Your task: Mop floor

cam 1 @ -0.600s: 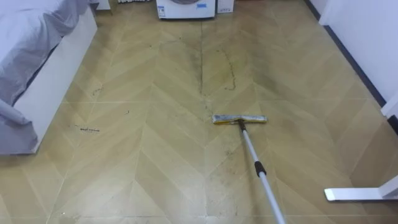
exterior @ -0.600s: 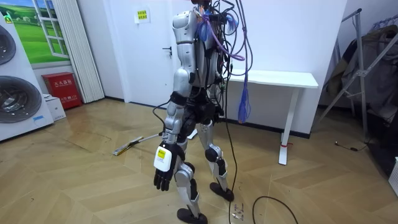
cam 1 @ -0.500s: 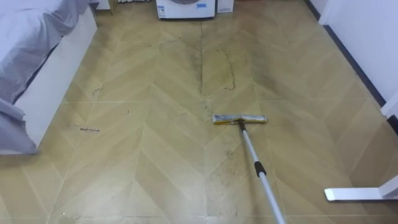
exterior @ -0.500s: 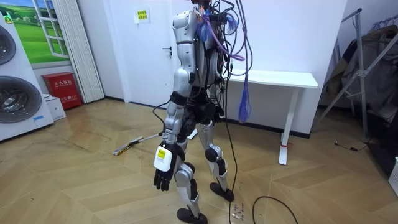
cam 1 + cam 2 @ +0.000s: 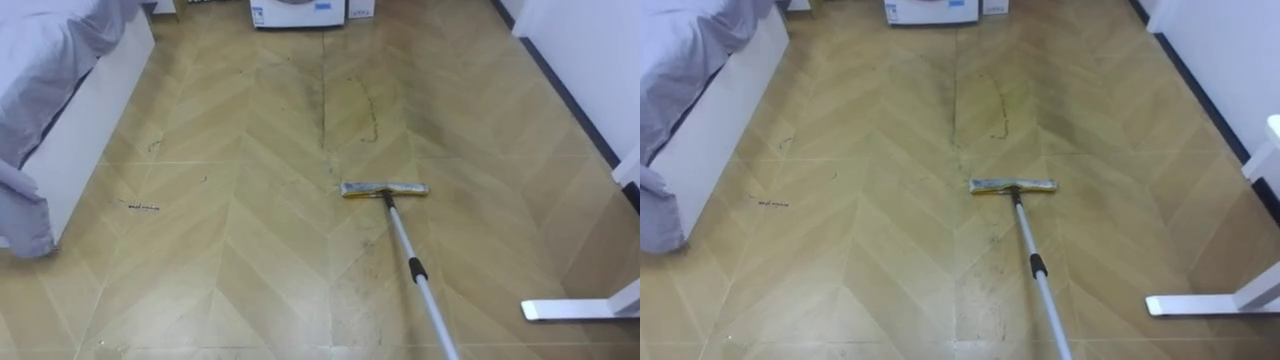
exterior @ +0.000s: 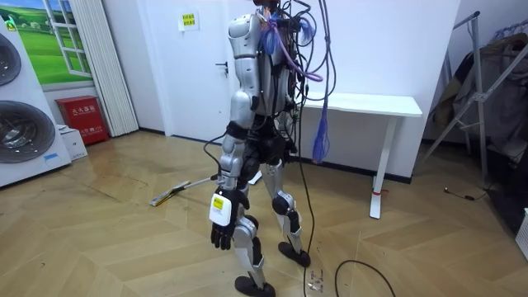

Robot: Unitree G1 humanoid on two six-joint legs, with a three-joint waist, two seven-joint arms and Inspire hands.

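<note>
The left hand hangs beside the robot's thigh on the side nearest the room camera, its fingers loose and pointing down, holding nothing. The robot stands upright on the wooden floor, facing the room view's left, with a white desk behind it against the wall.

The mop lies in front of the robot. Its handle passes behind the robot's body in the room view and runs off the bottom edge of the eye views at the lower right, so what holds its near end cannot be told. The long axis runs from there up and slightly to the left, pointing away from the robot toward the washing machine. A dark collar sits partway along it. The mop head lies flat on the floor, its long side across the view, square to the handle. Just beyond it is a darker, streaked patch of floor.

The washing machine's contents cannot be seen; the same goes for the red box beside it. A bed with a grey sheet is at the left, and the desk's white foot is at the lower right.
</note>
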